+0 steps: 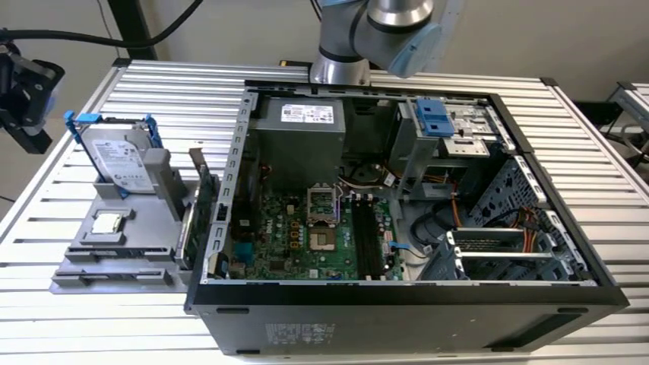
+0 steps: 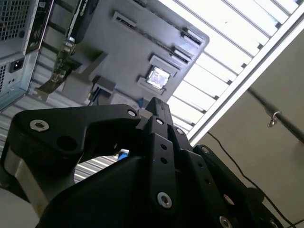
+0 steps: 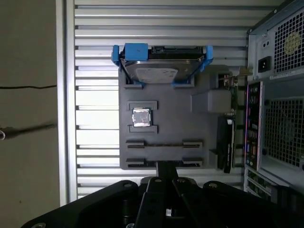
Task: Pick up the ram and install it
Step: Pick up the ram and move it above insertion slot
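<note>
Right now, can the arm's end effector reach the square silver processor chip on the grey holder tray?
Probably yes. The end effector points toward the grey holder tray, and the square silver processor chip lies uncovered in its recess; nothing stands between them in the first wrist view.

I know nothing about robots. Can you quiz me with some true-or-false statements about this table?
The computer case lies open on its side. True.
The hard drive stands upright in a blue frame. True.
The square silver chip lies inside the case. False: it lies on the gray tray, outside the case.
The tray is on the exterior view's right of the case. False: it is on the left.
The jaws are clamped on the hard drive. False: they are clear of it.
</note>
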